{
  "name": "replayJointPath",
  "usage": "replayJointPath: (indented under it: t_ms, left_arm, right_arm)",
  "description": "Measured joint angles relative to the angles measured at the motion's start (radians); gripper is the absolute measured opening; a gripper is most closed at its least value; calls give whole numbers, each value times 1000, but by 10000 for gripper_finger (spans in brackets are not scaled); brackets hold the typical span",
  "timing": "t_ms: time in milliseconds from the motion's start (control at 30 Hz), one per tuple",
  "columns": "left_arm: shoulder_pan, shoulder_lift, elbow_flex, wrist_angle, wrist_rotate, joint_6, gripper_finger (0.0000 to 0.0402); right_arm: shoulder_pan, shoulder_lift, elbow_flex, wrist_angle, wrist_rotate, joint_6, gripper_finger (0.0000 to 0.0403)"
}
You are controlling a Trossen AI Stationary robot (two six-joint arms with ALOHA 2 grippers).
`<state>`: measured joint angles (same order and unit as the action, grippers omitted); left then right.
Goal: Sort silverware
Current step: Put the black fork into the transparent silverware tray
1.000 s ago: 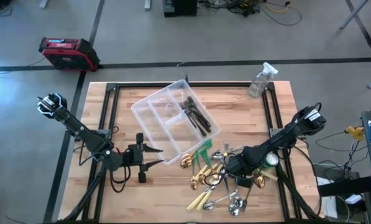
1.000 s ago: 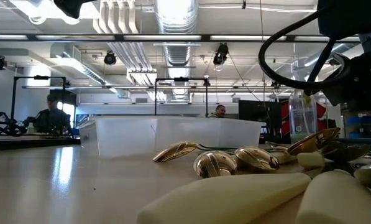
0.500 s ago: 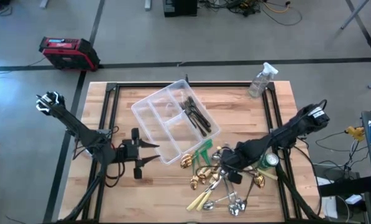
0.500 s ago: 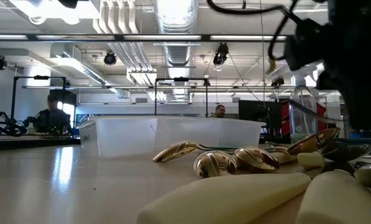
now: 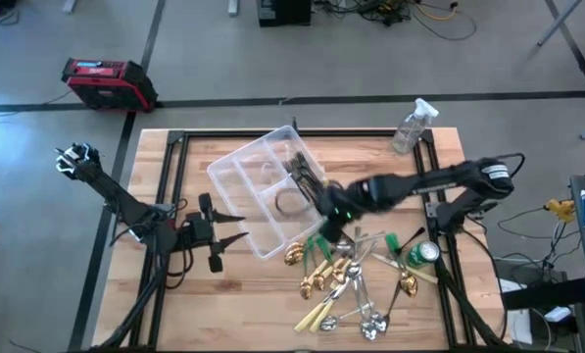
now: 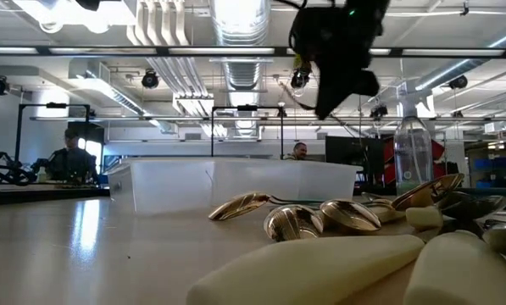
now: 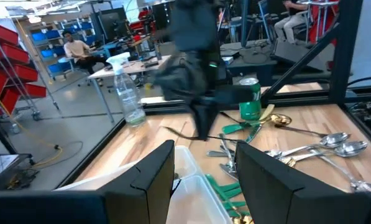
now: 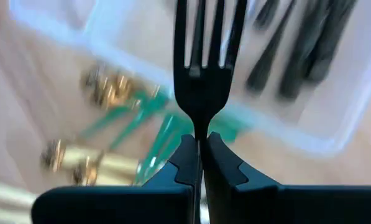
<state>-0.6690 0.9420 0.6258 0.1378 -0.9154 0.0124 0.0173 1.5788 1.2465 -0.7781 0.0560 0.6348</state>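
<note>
A clear divided tray (image 5: 263, 186) lies at the table's middle, with dark forks (image 5: 309, 181) in its right compartment. Loose silverware (image 5: 346, 284) is piled near the front: gold spoons (image 6: 320, 216), silver spoons, green-handled pieces and cream handles (image 6: 337, 271). My right gripper (image 5: 323, 218) hangs over the tray's near right edge, shut on a dark fork (image 8: 204, 56). It shows high up in the low view as a dark shape (image 6: 333, 59). My left gripper (image 5: 223, 230) stands open left of the tray, with nothing between its fingers (image 7: 154, 177). My right gripper pinches the fork's narrow neck (image 8: 201, 121), just below the tines, between its two fingers. The fingers slant down from the table's right side and lie along the fork. The tines stick out past the fingertips. The fork is lifted clear, above the tray's edge and the pile.
A green can (image 5: 424, 253) stands right of the pile and a clear spray bottle (image 5: 410, 127) at the far right corner. Black frame rails (image 5: 174, 186) run along the table's sides. A red case (image 5: 106, 80) sits on the floor beyond. People sit in the room behind.
My right gripper has risen from the pile at the near right and swung toward the tray, staying shut and turning as it went; the dark fork has come up clear of the pile with it. My left gripper has drawn back a little toward the table's left edge.
</note>
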Motion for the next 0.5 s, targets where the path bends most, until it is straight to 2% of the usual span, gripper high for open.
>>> replayJointPath:
  t_ms: [133,267,500]
  left_arm:
    - [4,3,0,1,-1,-2,155]
    - [7,0,0,1,-23,2,155]
    - [16,-12,0,-9,-44,4,155]
  right_arm:
    - [-124,53,47,48,-6,-59,0]
    - [-231,143,113,96,-58,-109,0]
    - [-357,330,312,68,-122,-183,0]
